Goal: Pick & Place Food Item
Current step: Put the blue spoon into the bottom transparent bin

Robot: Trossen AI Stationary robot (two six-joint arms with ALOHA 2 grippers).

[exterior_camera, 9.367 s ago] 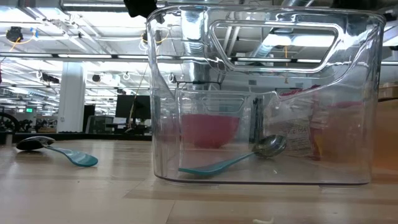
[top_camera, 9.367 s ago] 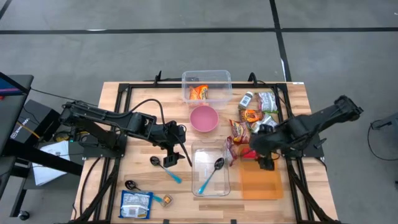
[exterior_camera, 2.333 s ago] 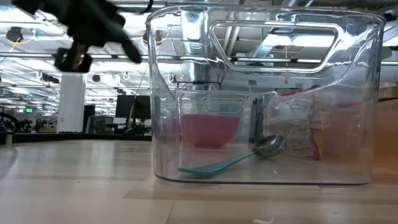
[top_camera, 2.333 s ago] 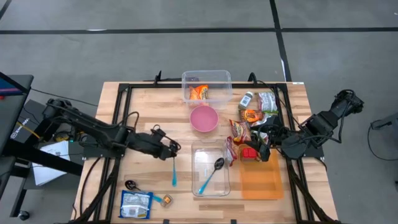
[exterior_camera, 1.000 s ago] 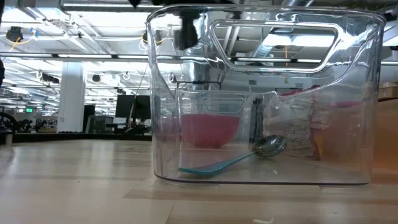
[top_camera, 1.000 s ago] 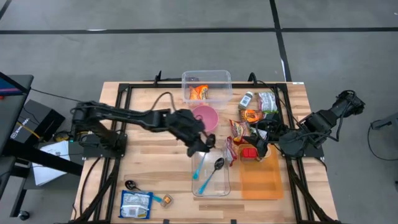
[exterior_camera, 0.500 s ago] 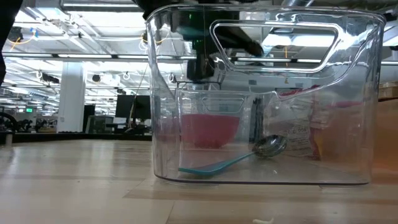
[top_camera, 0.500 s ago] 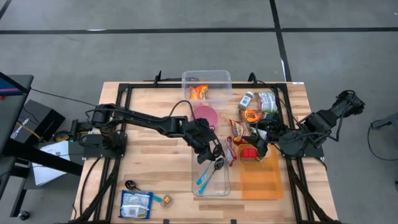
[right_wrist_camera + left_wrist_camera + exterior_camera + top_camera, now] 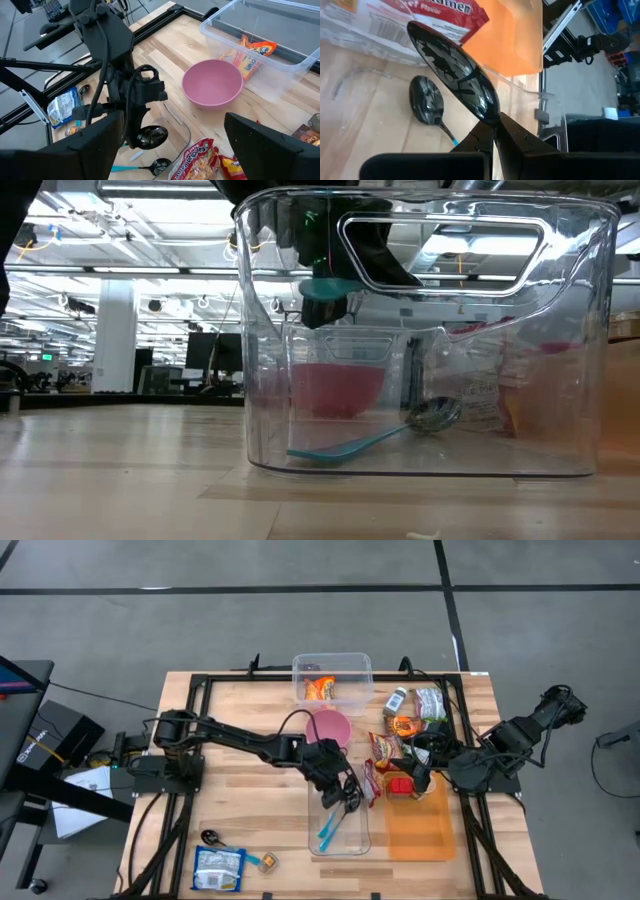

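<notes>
Spoon (image 9: 455,75) clamped in left tool (image 9: 492,131) (above clear bin (image 9: 362,837)).

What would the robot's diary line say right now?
left gripper: shut on spoon, above clear bin | spoon in bin: lying flat | right gripper: open, waiting by orange tray
</notes>
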